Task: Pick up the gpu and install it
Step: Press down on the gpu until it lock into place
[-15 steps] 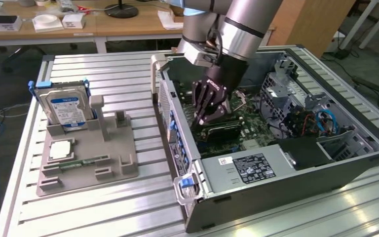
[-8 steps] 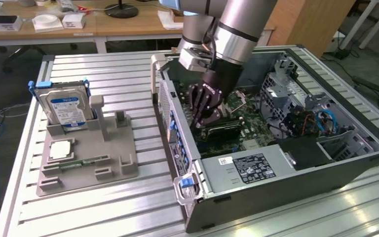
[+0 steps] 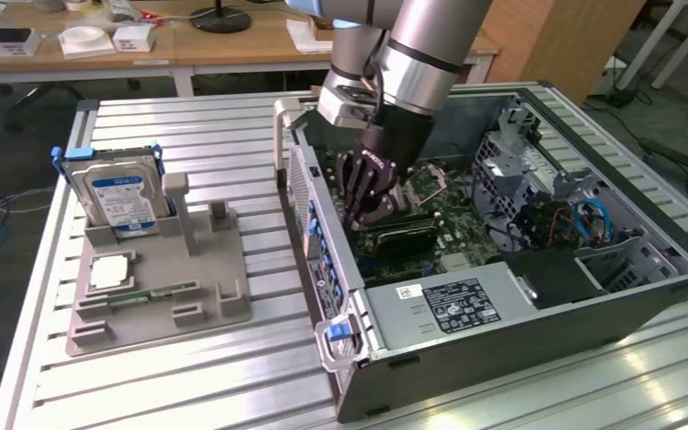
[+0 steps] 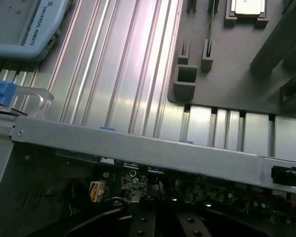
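- Gripper [image 3: 368, 210], closed narrow, presses the gpu [image 3: 398, 235] down inside the open computer case [image 3: 464, 345].
- The card looks thin, stiff, light and likely fragile; best held by its edges.

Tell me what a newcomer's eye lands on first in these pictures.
The robot arm reaching into the open computer case, its gripper down over the motherboard at a dark gpu. Next, on the exterior view's left, the silver hard drive with its blue label, upright in the grey holder tray.

Dark flat gpu [image 3: 394, 235] lies low inside the open case [image 3: 631, 287].
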Motion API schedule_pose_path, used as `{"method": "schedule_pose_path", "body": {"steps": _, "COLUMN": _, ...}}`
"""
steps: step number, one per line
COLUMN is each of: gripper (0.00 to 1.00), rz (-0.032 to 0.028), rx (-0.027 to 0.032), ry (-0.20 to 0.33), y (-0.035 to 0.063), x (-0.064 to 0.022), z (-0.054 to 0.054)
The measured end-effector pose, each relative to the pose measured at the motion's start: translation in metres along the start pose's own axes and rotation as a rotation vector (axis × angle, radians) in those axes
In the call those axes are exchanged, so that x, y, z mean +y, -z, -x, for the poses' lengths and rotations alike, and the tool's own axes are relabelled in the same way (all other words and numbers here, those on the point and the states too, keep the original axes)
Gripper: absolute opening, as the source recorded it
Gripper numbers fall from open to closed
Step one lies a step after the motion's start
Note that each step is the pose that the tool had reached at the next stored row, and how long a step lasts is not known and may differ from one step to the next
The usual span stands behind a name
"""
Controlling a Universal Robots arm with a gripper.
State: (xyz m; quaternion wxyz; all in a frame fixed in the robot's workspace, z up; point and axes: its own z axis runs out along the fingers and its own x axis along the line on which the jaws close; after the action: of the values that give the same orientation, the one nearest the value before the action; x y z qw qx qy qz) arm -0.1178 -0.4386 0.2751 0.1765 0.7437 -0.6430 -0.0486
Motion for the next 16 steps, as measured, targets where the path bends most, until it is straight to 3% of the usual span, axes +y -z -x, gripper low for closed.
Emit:
{"method": "schedule_pose_path", "body": {"steps": 8, "gripper": 0.10, "rz": -0.0082, "rx": 0.0098, "ry": 0.011, "y": -0.0023, "x": 0.0010, "z": 0.0055}}
{"method": "schedule_pose_path", "body": {"steps": 10, "gripper": 0.10, "rz": -0.0090, "rx": 0.0148, "ry": 0.012, "y": -0.0033, "x": 0.0006, "z": 0.0059}}
{"method": "schedule_pose_path", "body": {"steps": 16, "gripper": 0.10, "rz": -0.0088, "rx": 0.0168, "ry": 0.012, "y": -0.0008, "x": -0.0040, "z": 0.0082}}
